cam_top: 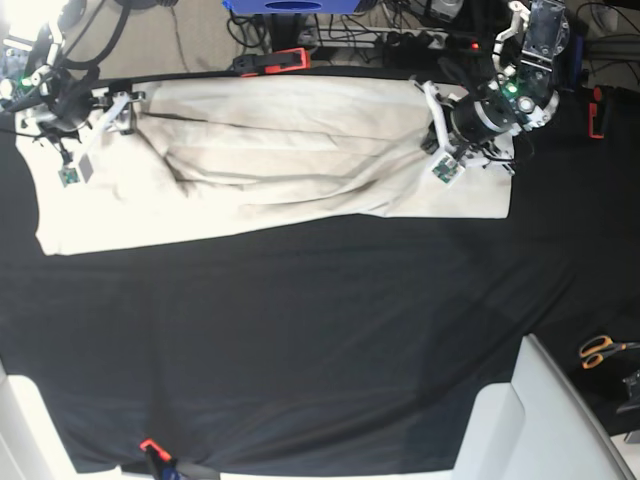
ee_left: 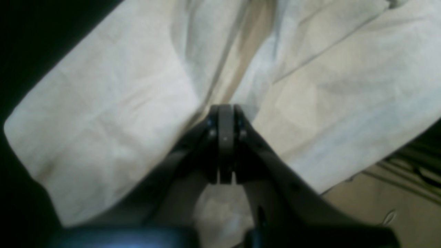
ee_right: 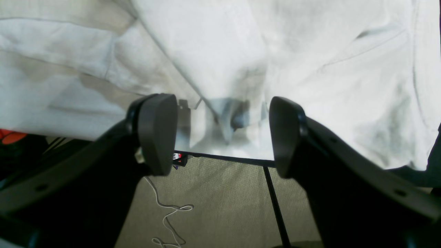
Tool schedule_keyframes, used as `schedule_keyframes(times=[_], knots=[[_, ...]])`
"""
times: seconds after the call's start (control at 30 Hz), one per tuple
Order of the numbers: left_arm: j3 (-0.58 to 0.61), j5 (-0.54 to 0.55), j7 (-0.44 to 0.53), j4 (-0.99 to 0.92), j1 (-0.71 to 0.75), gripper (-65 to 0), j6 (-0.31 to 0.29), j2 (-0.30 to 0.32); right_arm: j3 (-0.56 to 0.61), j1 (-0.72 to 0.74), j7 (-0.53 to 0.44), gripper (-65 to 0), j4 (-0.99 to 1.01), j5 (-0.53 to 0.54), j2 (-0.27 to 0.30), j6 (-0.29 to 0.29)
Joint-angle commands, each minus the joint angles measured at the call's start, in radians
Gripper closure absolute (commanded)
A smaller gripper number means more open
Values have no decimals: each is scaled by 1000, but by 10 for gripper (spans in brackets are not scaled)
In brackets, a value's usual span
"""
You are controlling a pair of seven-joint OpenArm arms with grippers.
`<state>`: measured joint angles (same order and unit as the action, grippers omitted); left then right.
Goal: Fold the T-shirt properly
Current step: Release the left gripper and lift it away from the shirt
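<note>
The cream T-shirt (cam_top: 280, 170) lies as a long band across the far part of the black tablecloth (cam_top: 300, 340), with creases along its length. My left gripper (cam_top: 433, 112) is at the shirt's right end. In the left wrist view its fingers (ee_left: 225, 110) are pressed together, with cloth (ee_left: 120, 103) creasing into their tips. My right gripper (cam_top: 112, 108) is at the shirt's far left corner. In the right wrist view it (ee_right: 222, 134) is open, the jaws wide apart, with the shirt (ee_right: 310, 51) just beyond them and nothing between.
Orange clamps (cam_top: 285, 58) (cam_top: 597, 110) (cam_top: 150, 447) hold the tablecloth at its edges. Orange-handled scissors (cam_top: 600, 348) lie at the right edge. A white surface (cam_top: 540, 420) sits at the near right corner. Cables and a blue box (cam_top: 290, 5) lie behind the table.
</note>
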<state>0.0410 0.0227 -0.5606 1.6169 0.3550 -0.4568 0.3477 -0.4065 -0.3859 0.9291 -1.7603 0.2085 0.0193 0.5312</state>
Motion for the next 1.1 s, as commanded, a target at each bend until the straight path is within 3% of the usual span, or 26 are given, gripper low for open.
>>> schedule_keyframes(times=[0.0, 0.3, 0.43, 0.53, 0.63, 0.77, 0.93, 0.97, 1.07], knots=[[-6, 1, 15, 18, 5, 0, 3, 20, -4, -2, -8, -389, -14, 9, 9, -4], [-40, 15, 17, 105, 141, 0, 3, 78, -4, -3, -8, -389, -17, 9, 9, -4], [-232, 59, 17, 211, 189, 0, 2, 47, -4, -5, -8, -389, -17, 10, 9, -4], [-441, 187, 15, 233, 183, 0, -4, 29, -4, -5, -8, -389, -17, 10, 9, -4], [-570, 314, 15, 217, 184, 0, -20, 47, -4, -8, -8, -389, -17, 10, 9, -4], [-672, 414, 12, 135, 184, 0, -101, 67, -4, -17, -11, -389, -19, 10, 9, -3], [-668, 426, 12, -39, 154, 0, -106, 89, -4, -18, -11, -389, -19, 10, 9, -3], [-654, 428, 12, -63, 149, -16, -106, 92, -4, -18, -11, -389, -19, 10, 9, -3], [-636, 498, 12, -114, 144, -252, -125, 93, -2, -18, -11, -389, -19, 10, 9, -3]])
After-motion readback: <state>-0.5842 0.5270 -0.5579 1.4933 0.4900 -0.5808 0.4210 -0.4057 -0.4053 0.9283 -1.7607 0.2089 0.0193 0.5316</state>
